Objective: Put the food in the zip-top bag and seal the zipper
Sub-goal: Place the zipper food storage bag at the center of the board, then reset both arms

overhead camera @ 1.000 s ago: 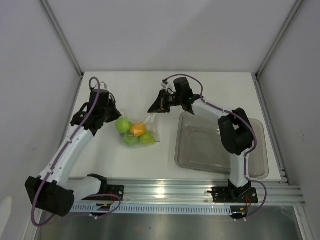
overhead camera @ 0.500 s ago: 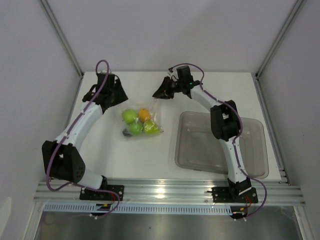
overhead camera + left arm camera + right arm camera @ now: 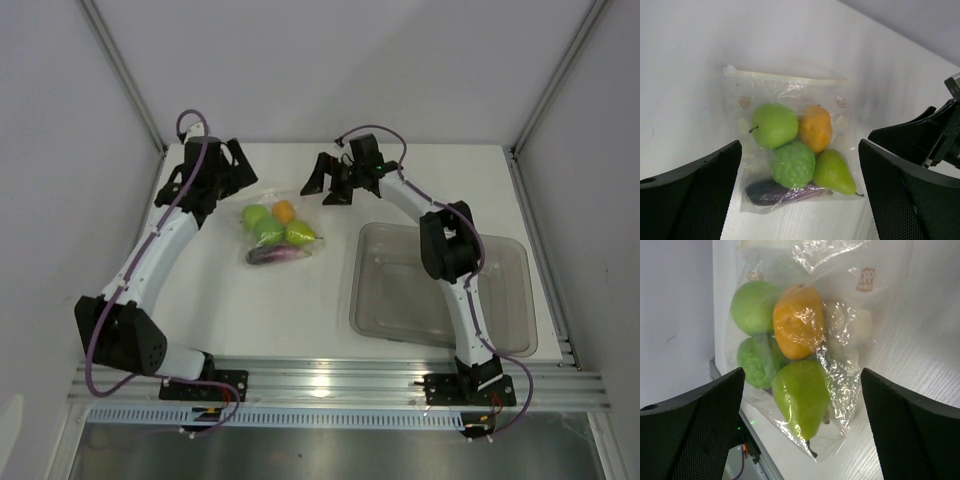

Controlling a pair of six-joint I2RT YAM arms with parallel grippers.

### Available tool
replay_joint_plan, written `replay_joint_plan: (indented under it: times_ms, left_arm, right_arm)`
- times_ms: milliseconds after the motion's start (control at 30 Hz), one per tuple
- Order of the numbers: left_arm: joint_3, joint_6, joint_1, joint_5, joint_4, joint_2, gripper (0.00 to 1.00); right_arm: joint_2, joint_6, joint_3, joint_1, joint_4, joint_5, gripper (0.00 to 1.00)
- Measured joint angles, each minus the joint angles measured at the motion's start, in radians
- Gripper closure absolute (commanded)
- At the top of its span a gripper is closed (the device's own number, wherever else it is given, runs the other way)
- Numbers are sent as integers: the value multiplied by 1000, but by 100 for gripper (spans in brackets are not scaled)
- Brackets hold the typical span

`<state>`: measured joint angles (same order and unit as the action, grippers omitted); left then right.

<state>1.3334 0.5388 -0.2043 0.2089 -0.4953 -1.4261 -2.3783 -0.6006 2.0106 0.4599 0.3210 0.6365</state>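
Zip-top bag [image 3: 275, 232] shifted back | left gripper [image 3: 240, 172], right gripper [image 3: 322, 183] spread, flanking | tub [image 3: 440, 290] rightward

Count of items on the desk [image 3: 290, 310].

Zip-top bag [image 3: 790, 89]: 1, clear plastic.

Food pieces inside the bag: 5 in total, one of each kind.
- smooth green apple [image 3: 774, 125]: 1
- bumpy round green fruit [image 3: 793, 164]: 1
- orange [image 3: 815, 128]: 1
- yellow-green pear [image 3: 834, 172]: 1
- dark purple eggplant [image 3: 765, 192]: 1

Green items among these: 3.

Rigid clear tub [image 3: 430, 285]: 1, right of the bag.

Arms: 2. End effectors: 2, the left end effector [image 3: 222, 180] left of the bag and the right end effector [image 3: 325, 185] right of the bag. Fingers: 2 each, 4 overall.
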Motion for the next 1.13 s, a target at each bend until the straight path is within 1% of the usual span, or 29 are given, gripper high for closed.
replay_joint_plan:
  times_ms: [233, 333, 400, 433, 567, 633, 800, 967, 1133]
  left_arm:
    - [-61, -8, -20, 22, 19, 190, 0]
    - [-127, -8, -52, -7, 30, 261, 1]
    - [-191, -6, -83, -45, 37, 305, 0]
    - [-225, -5, -100, -65, 38, 328, 1]
    - [-344, 12, -153, -153, 43, 419, 1]
    - [-388, 25, -180, -187, 46, 474, 0]
    - [-466, 71, -244, -275, 77, 614, 1]
    - [-558, 138, -263, -386, 169, 674, 1]
    - [-784, 266, -270, -545, 356, 748, 1]
  right_arm:
    - [175, 125, -4, 50, 70, -161, 1]
    - [265, 164, -6, 89, 142, -268, 1]
    - [340, 182, -41, 116, 180, -346, 1]
    - [385, 189, -78, 129, 196, -378, 1]
    - [619, 199, -351, 183, 209, -505, 1]
    - [739, 190, -496, 200, 215, -561, 1]
    - [1024, 142, -794, 240, 250, -707, 1]
    - [1307, 59, -975, 276, 306, -824, 1]
    - [1557, -17, -1104, 301, 362, -896, 1]
